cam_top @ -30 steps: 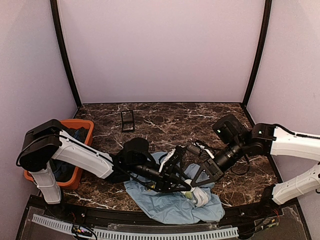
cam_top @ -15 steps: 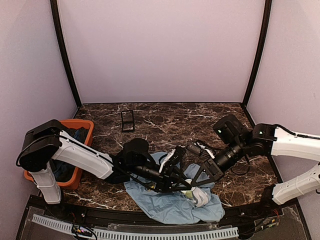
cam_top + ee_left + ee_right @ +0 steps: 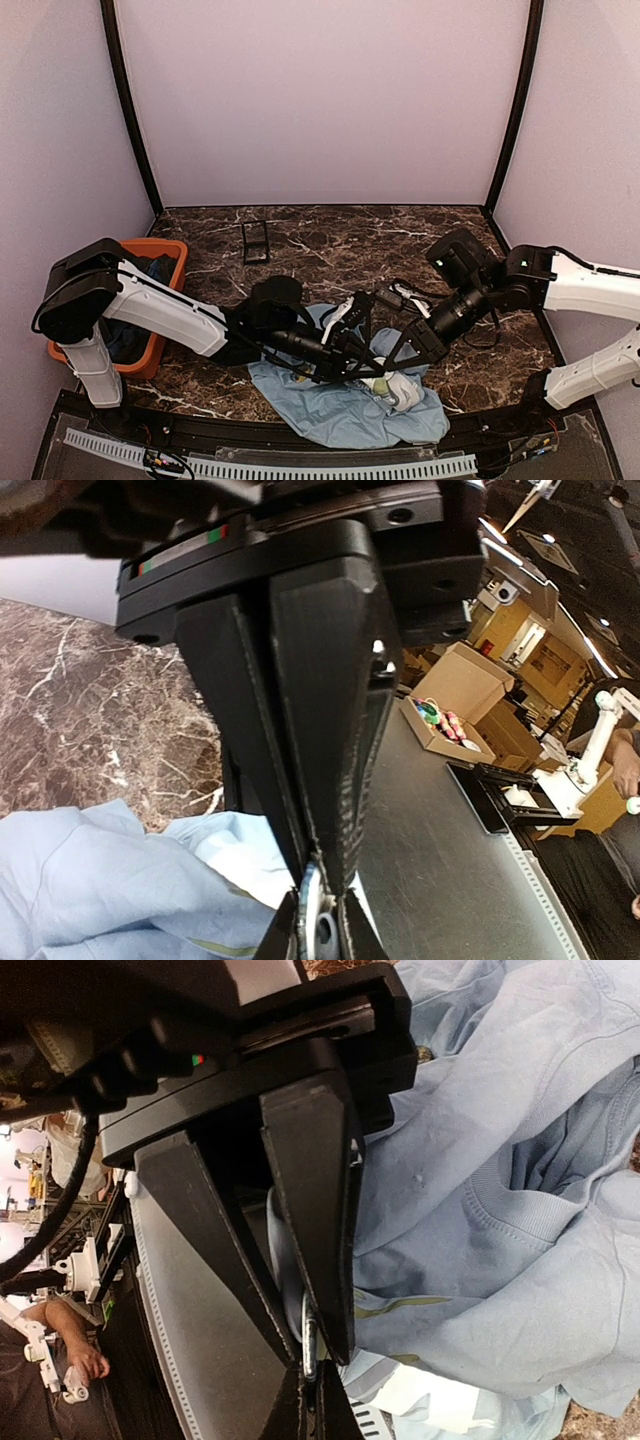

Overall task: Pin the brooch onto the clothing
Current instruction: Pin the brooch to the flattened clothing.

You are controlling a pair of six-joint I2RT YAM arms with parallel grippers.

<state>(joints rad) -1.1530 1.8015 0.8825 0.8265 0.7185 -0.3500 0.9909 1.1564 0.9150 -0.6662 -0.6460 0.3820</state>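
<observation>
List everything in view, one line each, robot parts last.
T-shirt: one, light blue, crumpled at the table's near edge.
brooch: one, small greyish disc, pinched at the left fingertips.
bin: one, orange, far left.
garments: dark blue, count unclear, inside the bin.
case: one, black, far centre of the table.
table: one, dark marble.
left gripper: black, shut on the brooch.
right gripper: black, shut, over the T-shirt.
</observation>
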